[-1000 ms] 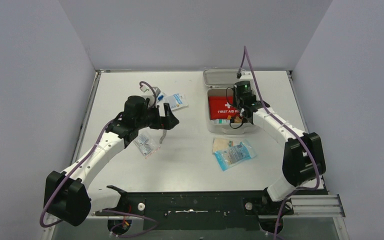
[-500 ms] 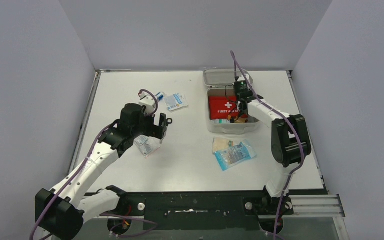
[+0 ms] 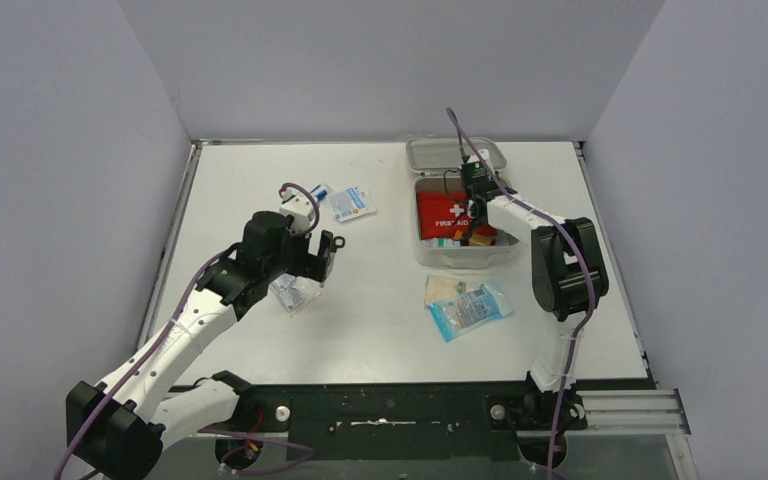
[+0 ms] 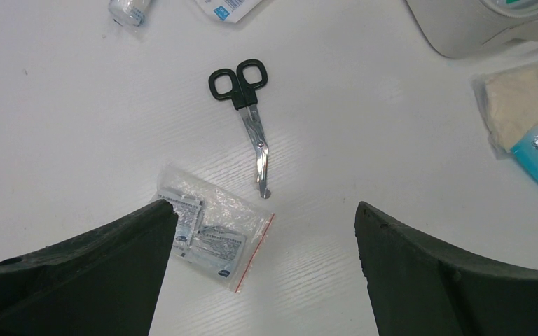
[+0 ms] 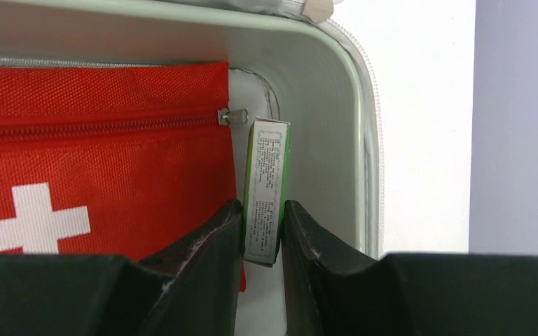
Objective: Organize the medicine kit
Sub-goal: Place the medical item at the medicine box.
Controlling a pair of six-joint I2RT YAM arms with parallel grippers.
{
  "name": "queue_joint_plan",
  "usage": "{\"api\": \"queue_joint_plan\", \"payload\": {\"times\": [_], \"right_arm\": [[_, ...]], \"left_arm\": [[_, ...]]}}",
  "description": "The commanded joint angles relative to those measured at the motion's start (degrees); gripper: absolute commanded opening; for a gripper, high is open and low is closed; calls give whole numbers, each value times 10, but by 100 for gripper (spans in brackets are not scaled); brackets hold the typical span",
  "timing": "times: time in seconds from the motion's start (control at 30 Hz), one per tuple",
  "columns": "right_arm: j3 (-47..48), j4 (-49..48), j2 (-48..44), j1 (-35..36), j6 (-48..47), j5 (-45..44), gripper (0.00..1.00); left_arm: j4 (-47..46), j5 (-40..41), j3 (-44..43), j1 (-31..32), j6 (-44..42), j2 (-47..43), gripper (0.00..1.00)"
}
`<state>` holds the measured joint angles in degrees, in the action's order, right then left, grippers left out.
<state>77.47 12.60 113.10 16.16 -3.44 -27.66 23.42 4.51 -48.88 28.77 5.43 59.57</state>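
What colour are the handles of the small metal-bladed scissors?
Black; the scissors show best in left wrist view.

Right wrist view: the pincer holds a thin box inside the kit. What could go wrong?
The thin box is held edge-on in the narrow gap between the red pouch and the wall of the medicine kit; released by the right pincer, it may tip or catch the zipper pull. The fingers may drag the pouch when withdrawing.

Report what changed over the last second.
The right arm folded its elbow inward, easing the right gripper slightly farther into the medicine kit, shut on a small box beside the red pouch. The left gripper, open, drew back nearer over the scissors. The loose packets, kit and pouch stayed put.
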Motion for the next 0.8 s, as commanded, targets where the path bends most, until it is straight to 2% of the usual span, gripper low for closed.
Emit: {"api": "queue_joint_plan", "payload": {"times": [0.0,0.23,0.37,0.43,0.5,0.63,0.77], "right_arm": [[28,-49,24,-2,-24,-33,26],[40,-38,56,0,-29,-70,32],[41,-24,53,5,-24,-91,45],[45,-15,52,11,-23,-106,47],[46,-13,48,15,-25,-110,45],[48,-8,43,10,-29,-107,32],[48,-10,42,11,-41,-109,31]], "left_arm": [[-5,8,0,6,-7,-13,97],[-3,13,2,6,-9,-18,97],[-2,13,4,7,-9,-17,97],[-1,14,4,8,-9,-10,97],[0,7,2,10,-10,-4,97],[0,8,2,11,-10,-8,97],[1,14,3,11,-10,-10,97]]}}
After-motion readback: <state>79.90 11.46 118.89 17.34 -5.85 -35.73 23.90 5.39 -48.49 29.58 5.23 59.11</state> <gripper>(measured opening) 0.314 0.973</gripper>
